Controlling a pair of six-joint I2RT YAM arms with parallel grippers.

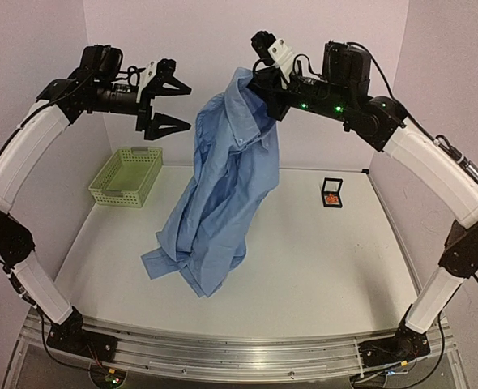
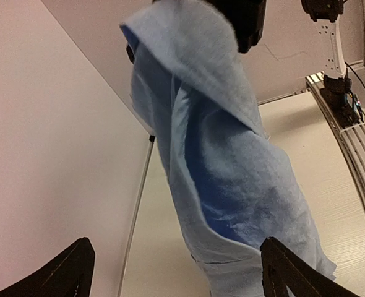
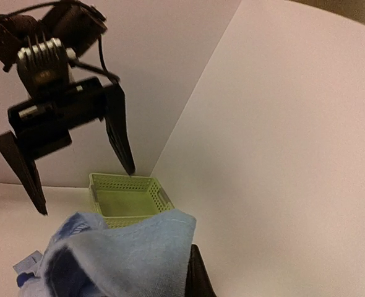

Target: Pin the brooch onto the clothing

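Bases of both arms sit on a metal rail (image 1: 239,352) at the near edge of the table (image 1: 336,267).

Top view: the shirt (image 1: 223,203), light blue, hangs from the right gripper (image 1: 259,83), whose jaws are closed on the cloth close to the collar, high above the table. The cloth falls in a twisted column. Its lower end lies crumpled on the table, left of centre. The left gripper (image 1: 182,107) is held at about the same height, to the left of the shirt's top. Its jaws are spread wide, with nothing between them, and it stands apart from the cloth. The brooch (image 1: 331,195), a small orange-red speck, lies inside a black-framed box (image 1: 331,193) on the table. The box is right of the shirt, apart from it, near the back wall. A green mesh basket (image 1: 127,177) stands at the back left corner.

Left wrist view: two dark fingers (image 2: 65,272) show at the bottom corners, far apart. The shirt (image 2: 226,185) hangs beyond them, between the two, without contact.

Right wrist view: the shirt (image 3: 120,253) is bunched at the bottom edge against one dark finger (image 3: 198,278). The left gripper (image 3: 85,190) faces the lens with both fingers splayed. The basket (image 3: 130,198) shows behind it, against the wall.
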